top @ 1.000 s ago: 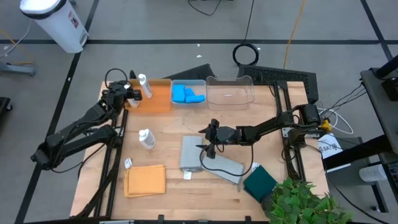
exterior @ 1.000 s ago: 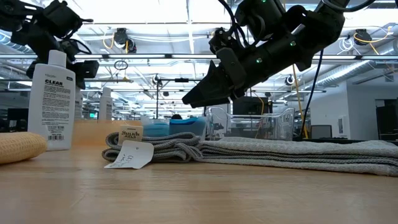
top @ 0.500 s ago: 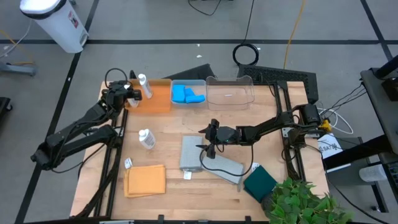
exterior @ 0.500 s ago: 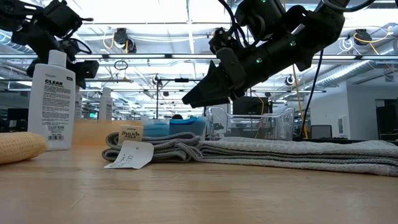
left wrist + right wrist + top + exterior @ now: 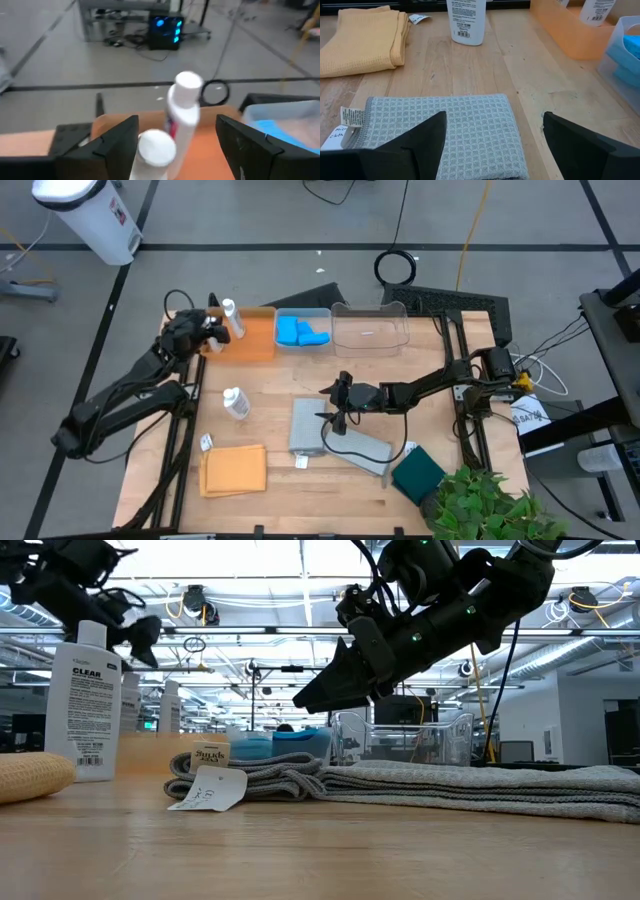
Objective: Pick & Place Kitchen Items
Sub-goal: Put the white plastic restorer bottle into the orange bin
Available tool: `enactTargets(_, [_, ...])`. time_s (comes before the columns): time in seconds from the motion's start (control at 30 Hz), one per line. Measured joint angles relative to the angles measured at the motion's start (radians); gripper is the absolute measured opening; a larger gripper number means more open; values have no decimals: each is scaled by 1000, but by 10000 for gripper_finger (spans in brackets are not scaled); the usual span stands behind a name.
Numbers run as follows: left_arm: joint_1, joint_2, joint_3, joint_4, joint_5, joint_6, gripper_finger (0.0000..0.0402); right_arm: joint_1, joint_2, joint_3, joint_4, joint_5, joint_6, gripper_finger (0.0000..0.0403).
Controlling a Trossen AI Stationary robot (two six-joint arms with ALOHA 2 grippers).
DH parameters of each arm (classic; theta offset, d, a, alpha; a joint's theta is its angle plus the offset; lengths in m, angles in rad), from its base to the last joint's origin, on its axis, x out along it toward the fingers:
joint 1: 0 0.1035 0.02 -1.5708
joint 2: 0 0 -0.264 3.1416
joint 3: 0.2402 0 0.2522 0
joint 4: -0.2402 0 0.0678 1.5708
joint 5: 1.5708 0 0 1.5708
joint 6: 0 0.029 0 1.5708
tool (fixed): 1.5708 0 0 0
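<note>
Two bottles (image 5: 182, 107) stand in the orange tray (image 5: 255, 340) at upper left between my spread left jaws, so pulling away carelessly could topple them; my right jaws hang spread above the grey cloth (image 5: 445, 132).

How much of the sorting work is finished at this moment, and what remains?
Done: blue sponges lie in a clear bin; two white capped bottles stand in the orange tray.
In hand: nothing; left gripper open at those bottles.
Left: one white bottle, plus grey, orange and dark green cloths on the table.
</note>
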Motion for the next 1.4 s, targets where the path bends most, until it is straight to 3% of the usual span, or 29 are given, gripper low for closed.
enactTargets(0.27, [0,-81,0,-9,-14,42,258,0,0,0,0,0,0,295])
enactTargets(0.6, [0,-89,0,-23,-9,57,258,0,0,0,0,0,0,295])
enactTargets(1.07, [-4,-118,1,19,433,-20,262,0,0,0,0,0,0,295])
enactTargets(1.4, [-95,-183,1,79,799,-94,262,0,0,0,0,0,0,295])
